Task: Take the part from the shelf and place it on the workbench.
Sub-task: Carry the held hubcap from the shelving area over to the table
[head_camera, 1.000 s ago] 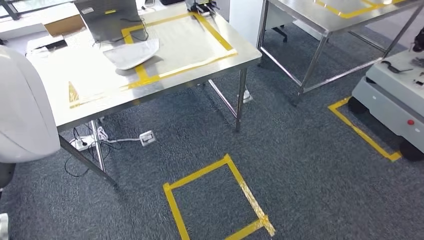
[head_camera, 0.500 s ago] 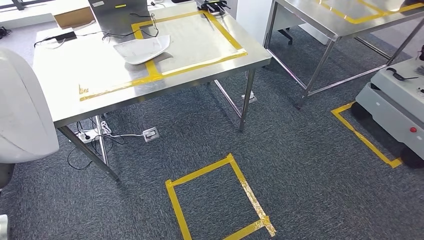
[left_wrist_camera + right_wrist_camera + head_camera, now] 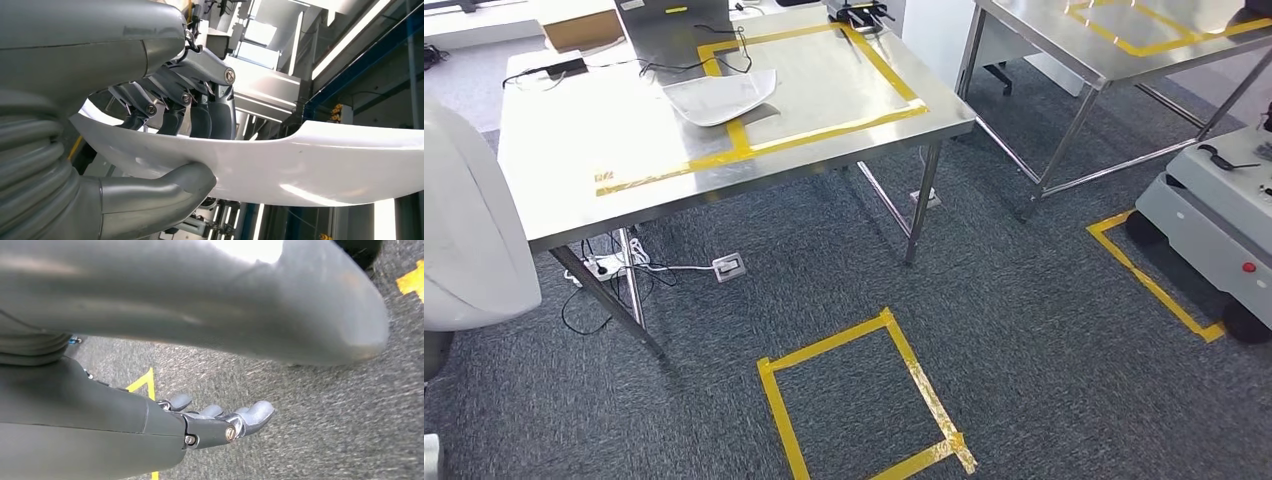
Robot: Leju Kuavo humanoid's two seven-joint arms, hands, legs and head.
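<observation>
While fingers [image 3: 200, 117] grip white part [image 3: 300, 165]; workbench [image 3: 574, 150] ahead.

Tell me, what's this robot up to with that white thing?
Its left hand grips a curved white part, thumb on one face and fingers on the other. The right hand holds nothing, fingers apart above the carpet. Ahead stands a steel workbench where another white part already lies.

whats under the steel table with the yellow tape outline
Under the steel table, on the carpet, lie a white power strip, loose cables and a small floor socket box. The tabletop hides whatever lies farther back.
</observation>
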